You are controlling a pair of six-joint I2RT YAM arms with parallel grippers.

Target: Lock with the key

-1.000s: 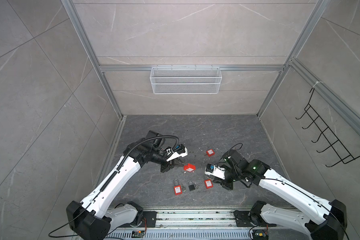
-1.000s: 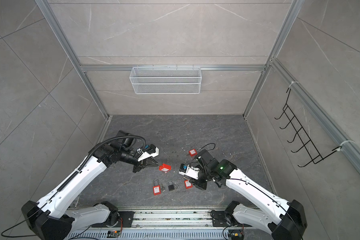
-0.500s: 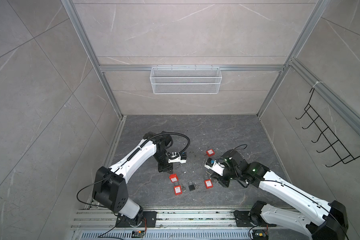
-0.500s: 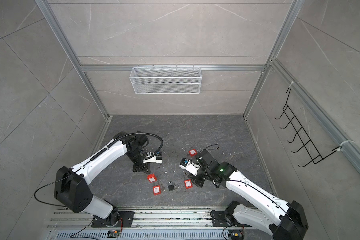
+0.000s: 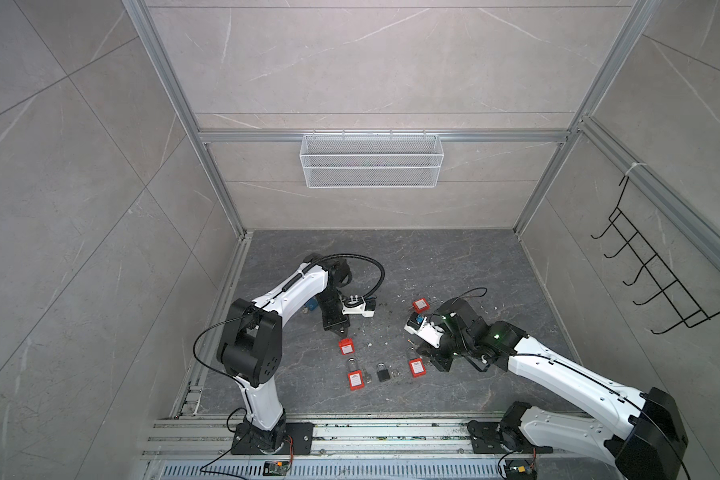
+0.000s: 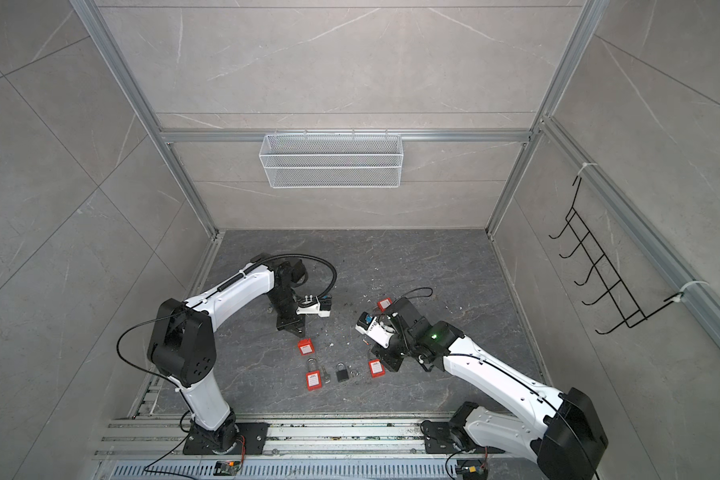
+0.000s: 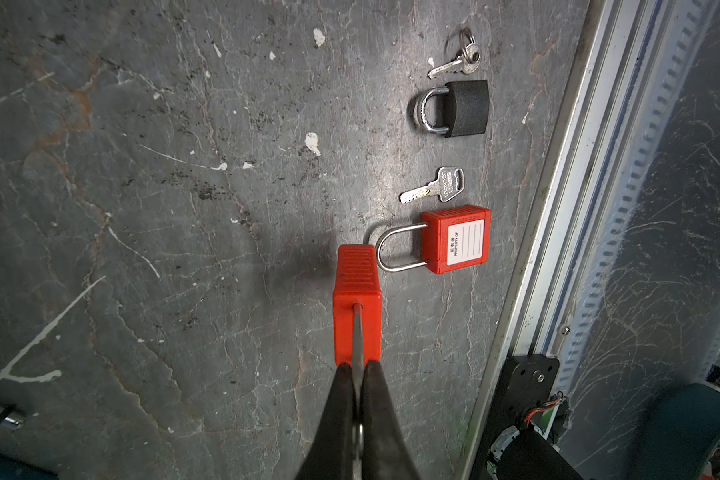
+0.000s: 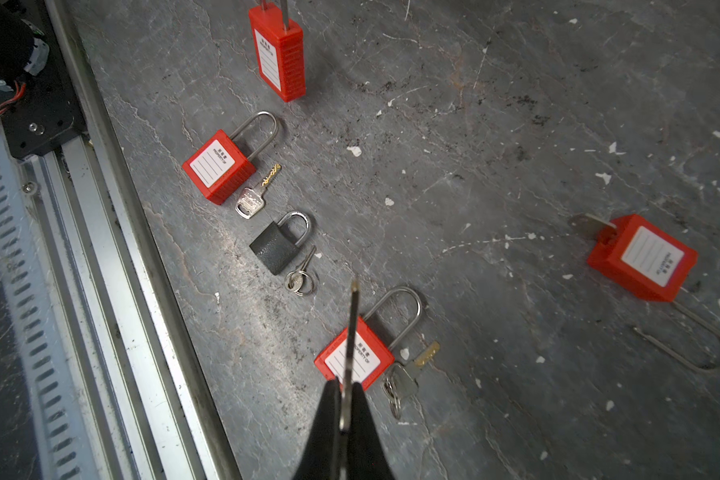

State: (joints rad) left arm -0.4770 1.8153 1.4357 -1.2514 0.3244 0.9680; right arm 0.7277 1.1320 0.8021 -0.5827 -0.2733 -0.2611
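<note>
As seen in both top views, folds the left arm high at the elbow, forearm out over the floor and wrist turned steeply down near the middle. Pinches the left gripper shut on the shackle of a red lock, shackle edge-on in the left wrist view. Hangs that lock body away from the gripper, long axis in line with the fingers, far end at or just above the floor; cannot tell whether touching. Stretches the right arm low from its base toward the middle, wrist tipped down. Clamps the right gripper shut on a key, blade edge-on, long axis in line with the fingers, tip pointing away from the gripper and over a second red lock lying flat with a key bunch beside it. Holds key and red lock well apart, with a black lock and a third red lock lying flat nearer the rail.
</note>
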